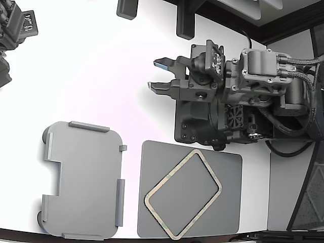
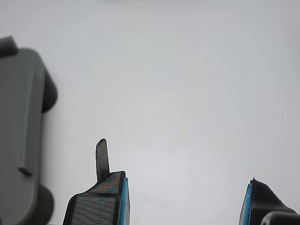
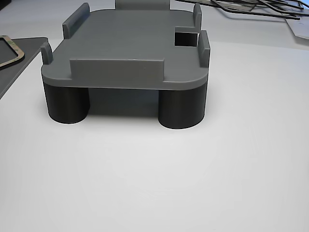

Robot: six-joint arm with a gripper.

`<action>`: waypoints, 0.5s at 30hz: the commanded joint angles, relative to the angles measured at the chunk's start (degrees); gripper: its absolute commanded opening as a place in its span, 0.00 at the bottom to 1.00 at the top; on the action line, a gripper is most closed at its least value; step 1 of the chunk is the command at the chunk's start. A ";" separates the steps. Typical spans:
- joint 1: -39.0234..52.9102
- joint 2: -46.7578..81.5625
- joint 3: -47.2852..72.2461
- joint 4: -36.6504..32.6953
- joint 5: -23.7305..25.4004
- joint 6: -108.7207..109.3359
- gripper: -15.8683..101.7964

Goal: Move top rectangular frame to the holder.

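The thin flat beige rectangular frame with rounded corners and greenish patches [image 1: 183,194] lies turned at an angle on a dark grey flat rectangular mat [image 1: 228,167], well apart from the black claw with blue-faced fingertips [image 1: 157,75]. In the exterior view the claw hangs over bare table above the mat, its tips pointing toward the exterior view's left, and the frame sits below the arm's dark body [image 1: 223,109]. The claw stands wide, with nothing between its fingers; the wrist view shows the two blue-edged fingers [image 2: 105,201] far apart over plain white surface.

The light grey rounded-rectangle plastic holder with raised edge tabs and a notch [image 1: 83,179] rests just beside the mat, on the exterior view's left, with nothing on it. The other view shows the holder [image 3: 125,53] standing on short dark cylindrical legs [image 3: 182,108], with a corner of the frame [image 3: 10,48] at the picture's edge on the mat.

Everything rests on a smooth white table [image 1: 91,76]. Dark equipment [image 1: 15,35] sits at the exterior view's upper left corner, and dark structures run along its top edge.
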 commanded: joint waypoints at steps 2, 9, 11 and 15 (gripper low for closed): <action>-0.62 1.23 -2.99 -0.35 1.05 0.53 0.98; -0.53 -1.58 -10.90 0.97 0.44 -1.14 0.98; -0.18 -5.89 -15.91 3.78 -0.70 -1.93 0.98; 7.29 -15.21 -26.37 9.49 0.88 -0.97 0.98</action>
